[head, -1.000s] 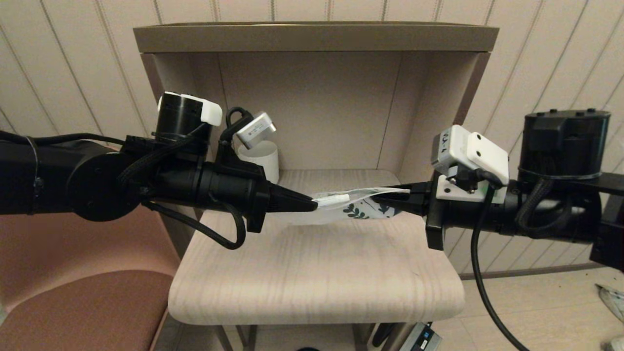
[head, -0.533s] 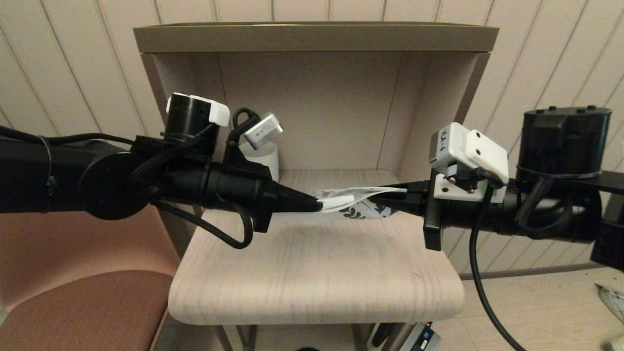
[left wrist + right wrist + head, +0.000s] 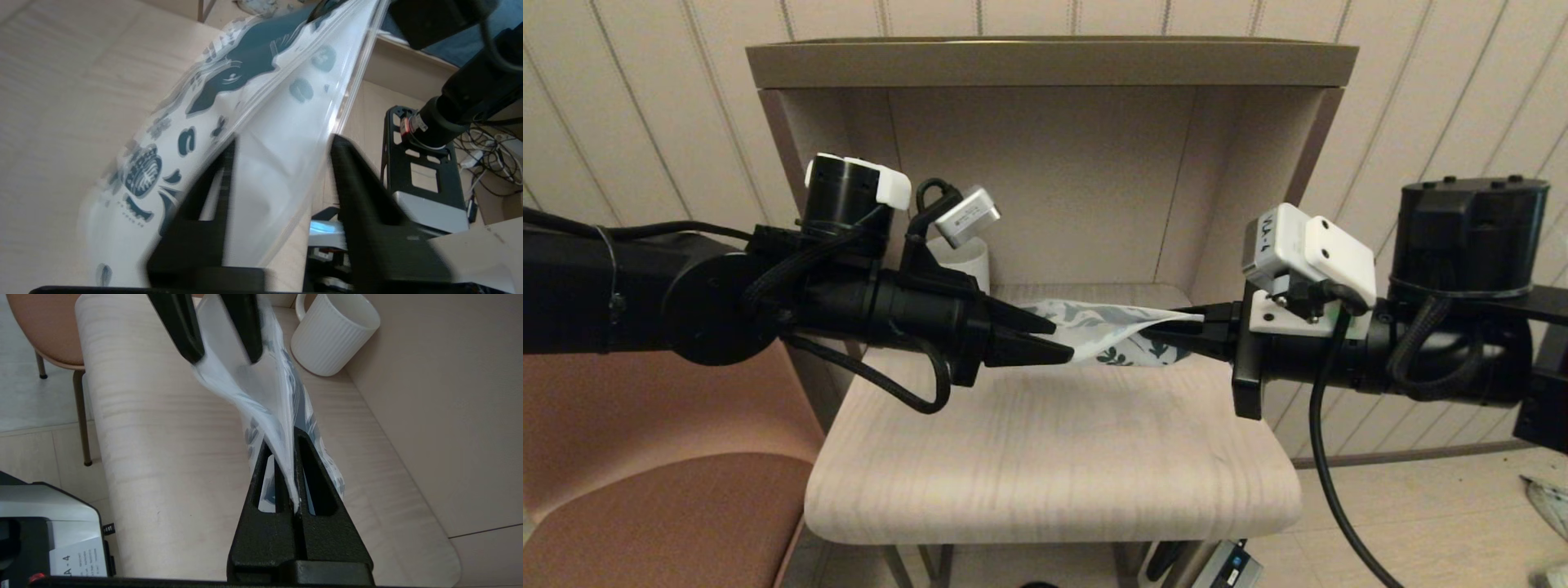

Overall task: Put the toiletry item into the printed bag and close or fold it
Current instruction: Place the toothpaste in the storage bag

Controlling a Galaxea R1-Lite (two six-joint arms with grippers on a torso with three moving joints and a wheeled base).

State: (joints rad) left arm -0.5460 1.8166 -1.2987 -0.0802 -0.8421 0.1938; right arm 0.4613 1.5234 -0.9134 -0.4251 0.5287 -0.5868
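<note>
The printed bag hangs stretched above the wooden shelf board, leaf prints showing. My right gripper is shut on one edge of it. At the bag's other end, my left gripper is open, and the pale translucent end of the bag lies between its spread fingers. From the right wrist view the left gripper straddles that end. The toiletry item is hidden; no white stick shows in any view.
A white ribbed mug stands at the back left of the shelf board, behind my left wrist. The alcove walls close in at the back and sides. A brown chair sits to the left.
My left gripper has opened and slid slightly right along the bag. The white stick seen at its fingertips earlier no longer shows. The right gripper has stayed shut on the bag.
</note>
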